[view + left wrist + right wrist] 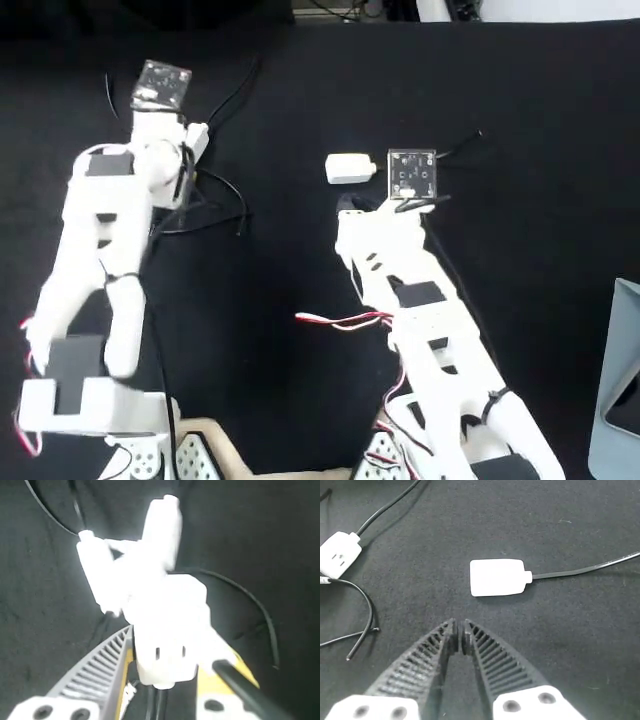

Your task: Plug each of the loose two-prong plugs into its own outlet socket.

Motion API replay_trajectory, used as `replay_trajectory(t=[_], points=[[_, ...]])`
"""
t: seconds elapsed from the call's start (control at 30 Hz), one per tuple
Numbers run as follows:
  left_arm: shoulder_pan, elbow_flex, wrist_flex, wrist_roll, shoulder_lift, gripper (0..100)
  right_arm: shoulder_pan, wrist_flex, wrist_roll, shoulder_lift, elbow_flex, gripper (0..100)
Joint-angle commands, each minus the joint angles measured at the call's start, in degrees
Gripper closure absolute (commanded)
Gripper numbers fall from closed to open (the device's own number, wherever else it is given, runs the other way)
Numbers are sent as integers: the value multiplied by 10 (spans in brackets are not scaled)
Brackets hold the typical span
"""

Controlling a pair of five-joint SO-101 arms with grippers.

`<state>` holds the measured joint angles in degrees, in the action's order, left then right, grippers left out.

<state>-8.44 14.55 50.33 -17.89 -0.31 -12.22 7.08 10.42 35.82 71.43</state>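
Grey ribbed fingers [420, 665] of the right hand [460, 636] are pressed tip to tip, with nothing between them. Just beyond the tips I note a white outlet socket [497, 577] lying flat on the black bench [570, 525], near its middle and toward the far edge, its cable [580, 570] trailing off sideways. The left hand [172, 650] is clamped on a white outlet socket [170, 615], both slots facing its camera, toward the far left of the bench. Beyond the socket are glare-washed white shapes that I cannot identify.
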Motion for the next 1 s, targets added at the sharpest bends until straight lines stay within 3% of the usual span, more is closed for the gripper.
replay_trajectory(t=[0.0, 0.07, 0.17, 0.37, 0.57, 0.83, 0.97], points=[[-21, -82, 4, -3, 46, 905, 4, 1, 3, 12, -44, 984], [-24, -109, 42, 2, 68, 795, 4, 2, 3, 12, -44, 984], [-29, -146, 110, 63, 68, 686, 3, 3, 3, 12, -44, 984], [-31, -218, 225, 81, -1, 682, -18, 4, 2, 12, -41, 982], [-31, -203, 276, 81, -133, 682, -18, 4, 2, 11, -41, 981], [-40, -32, 281, 87, -317, 683, 12, 4, 3, 12, -48, 980], [-82, 90, 248, 129, -427, 683, 48, 4, 4, 12, -73, 980]])
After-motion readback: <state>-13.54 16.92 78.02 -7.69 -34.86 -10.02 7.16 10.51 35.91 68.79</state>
